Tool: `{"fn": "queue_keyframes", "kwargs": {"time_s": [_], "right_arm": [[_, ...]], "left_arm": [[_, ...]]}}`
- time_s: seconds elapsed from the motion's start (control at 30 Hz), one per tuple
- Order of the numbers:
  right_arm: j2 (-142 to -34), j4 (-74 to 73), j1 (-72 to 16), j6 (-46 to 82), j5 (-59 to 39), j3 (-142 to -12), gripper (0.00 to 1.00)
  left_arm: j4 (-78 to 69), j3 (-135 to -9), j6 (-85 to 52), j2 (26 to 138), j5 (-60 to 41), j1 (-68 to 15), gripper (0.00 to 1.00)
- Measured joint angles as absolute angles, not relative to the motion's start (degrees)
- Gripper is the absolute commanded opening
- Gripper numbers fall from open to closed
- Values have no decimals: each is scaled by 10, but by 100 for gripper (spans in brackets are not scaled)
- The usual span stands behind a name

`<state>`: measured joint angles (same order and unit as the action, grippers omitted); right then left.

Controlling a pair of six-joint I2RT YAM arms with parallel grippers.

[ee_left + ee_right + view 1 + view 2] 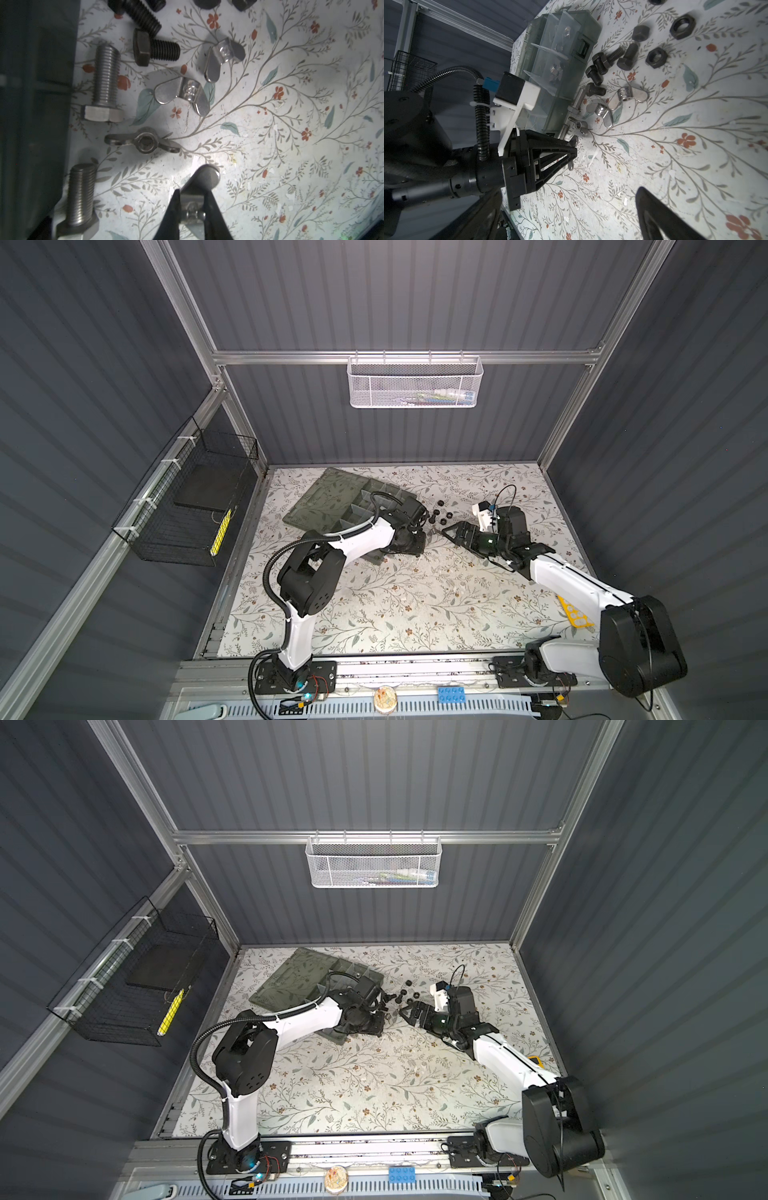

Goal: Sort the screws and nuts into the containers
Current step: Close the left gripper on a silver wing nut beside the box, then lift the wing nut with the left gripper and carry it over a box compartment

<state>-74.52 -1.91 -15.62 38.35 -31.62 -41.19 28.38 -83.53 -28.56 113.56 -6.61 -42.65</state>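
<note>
My left gripper point(192, 194) is closed on one silver wing nut point(204, 178). The two fingers pinch its hub from the sides and one wing sticks out past the tips, so the long axis of the nut runs along the fingers, not across them. The gripper is low over the table point(291, 145); I cannot tell if the nut touches the surface or is just above it. My right gripper point(448, 530) is wide open and holds nothing. It hovers on the other side of the loose pile, facing the left one.

The relation that matters now is this: the organizer box point(566, 87) lies just beside the left gripper, on the side away from the right arm. Its wall stands between the held nut and the compartments point(548, 51). The left arm is therefore the nearer one, and I judge it must lift first and then go over the wall. In the right wrist view some compartments hold silvery pieces, but I cannot tell surely of which kind.

On the table near the box wall lie silver screws point(106, 83), black screws point(155, 49) and three other wing nuts point(182, 93), with black nuts point(656, 57) further out
</note>
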Motion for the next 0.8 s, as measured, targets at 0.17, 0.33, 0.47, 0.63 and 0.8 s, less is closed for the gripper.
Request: {"fn": "queue_keyframes", "kwargs": {"time_s": [0.17,0.33,0.47,0.63,0.8], "right_arm": [[-753,-17,-156,384,-319,-444,99],[-787,-17,-165,383,-318,-484,99],[-822,-14,-180,380,-312,-521,99],[-871,-6,-210,366,-295,-587,99],[-919,6,-240,354,-282,-650,99]], "left_arm": [[265,-835,-302,1131,-97,-392,10],[260,-849,-307,1127,-117,-348,10],[256,-873,-307,1127,-126,-318,10],[240,-884,-309,1127,-145,-287,10],[239,-921,-311,1147,-160,-260,10]]}}
